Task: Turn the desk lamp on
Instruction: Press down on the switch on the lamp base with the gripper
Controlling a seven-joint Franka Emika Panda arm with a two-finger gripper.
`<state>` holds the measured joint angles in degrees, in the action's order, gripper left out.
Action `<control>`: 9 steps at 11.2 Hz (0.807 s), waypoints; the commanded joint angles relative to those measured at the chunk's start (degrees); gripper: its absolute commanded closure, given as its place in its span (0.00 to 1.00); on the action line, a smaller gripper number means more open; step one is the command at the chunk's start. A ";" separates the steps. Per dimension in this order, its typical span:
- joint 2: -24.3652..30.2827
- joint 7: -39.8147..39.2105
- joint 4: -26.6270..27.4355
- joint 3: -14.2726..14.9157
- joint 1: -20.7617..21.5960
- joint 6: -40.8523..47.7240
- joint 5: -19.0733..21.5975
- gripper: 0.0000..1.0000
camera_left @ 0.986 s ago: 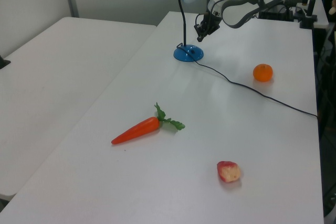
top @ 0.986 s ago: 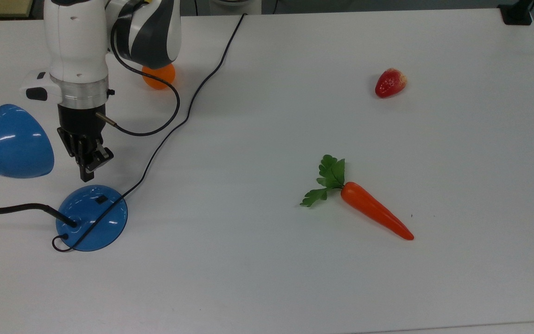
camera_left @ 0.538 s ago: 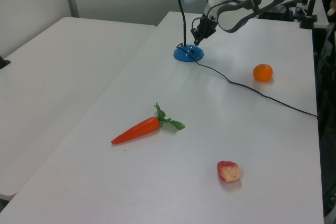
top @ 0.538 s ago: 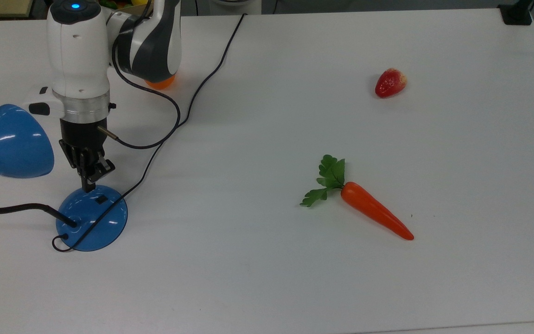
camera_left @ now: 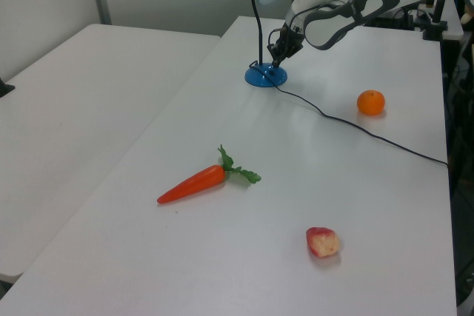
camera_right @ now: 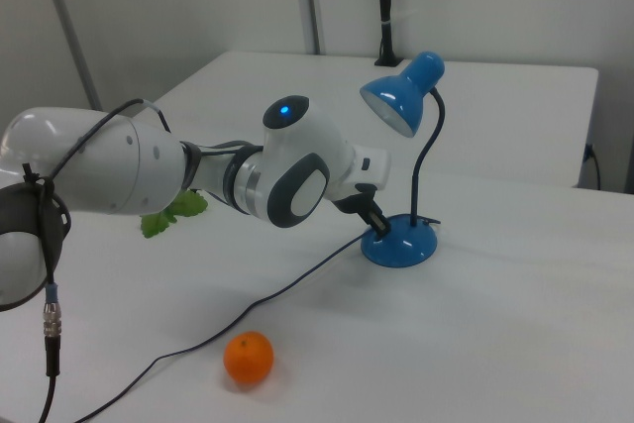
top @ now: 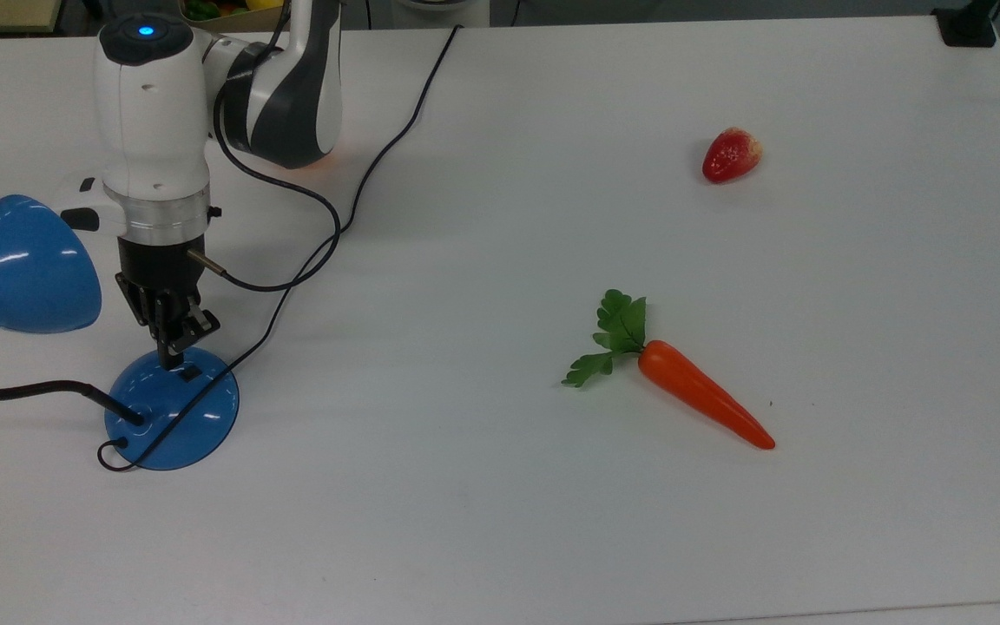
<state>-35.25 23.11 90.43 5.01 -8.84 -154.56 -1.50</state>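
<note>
**We reach for the lamp switch**

Our hand [top: 172,358] points down at a slant at the round blue base [top: 172,408] of the desk lamp [top: 18,265]. The lamp stands at the top view's left edge of the white tabletop [top: 552,521]. Its blue shade leans over on a black bendy neck [top: 23,391], and the shade does not look lit. A thin black cord [top: 396,130] runs from the base across the tabletop.

The two fingers of our hand look pressed close together, like one poking stick, and they hold nothing. The tip is right at the small black switch [top: 190,373] on the base. We think it is touching the base just beside the switch, but we cannot be sure it is pressing yet.

So we are at the pressing step. Next, we think we need to push down on the switch, softly and straight, so the light base does not slide or tip.

A toy carrot [top: 700,395], a strawberry [top: 731,154] and an orange [camera_left: 370,102] lie well apart from the lamp. They are not in our way.
</note>
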 commanded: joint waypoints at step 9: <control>-2.80 2.38 -2.27 0.18 0.84 -1.36 -2.02 1.00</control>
<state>-36.73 23.40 89.02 4.86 -8.33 -154.57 -1.66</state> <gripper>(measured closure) 0.991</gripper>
